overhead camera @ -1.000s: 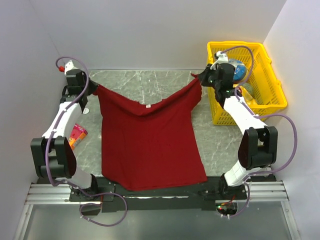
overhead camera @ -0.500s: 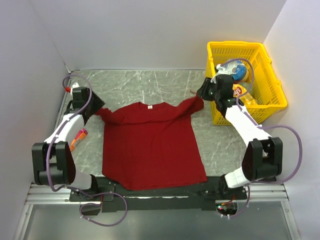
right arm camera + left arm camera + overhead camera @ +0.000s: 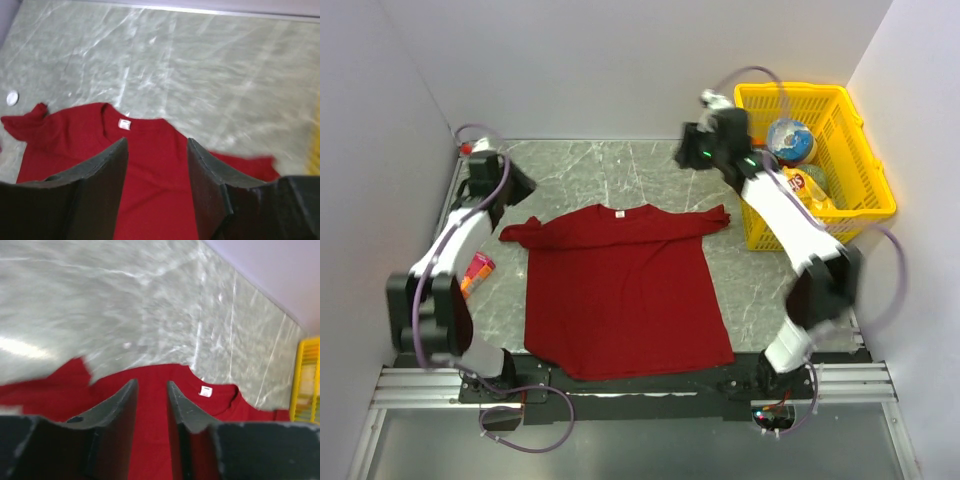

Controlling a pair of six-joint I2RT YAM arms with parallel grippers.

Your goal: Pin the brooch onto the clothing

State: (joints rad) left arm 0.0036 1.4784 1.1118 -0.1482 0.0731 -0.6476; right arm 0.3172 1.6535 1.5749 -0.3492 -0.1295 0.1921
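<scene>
Released now, T-shirt (image 3: 620, 290) lies flat on table (image 3: 620, 165); left claw (image 3: 151, 384), right claw (image 3: 157, 141) both lifted away, spread, empty

A yellow basket (image 3: 810, 92) of snacks stands far right on the marbled table (image 3: 610, 170); an orange-pink packet (image 3: 475, 272) lies left.
</scene>
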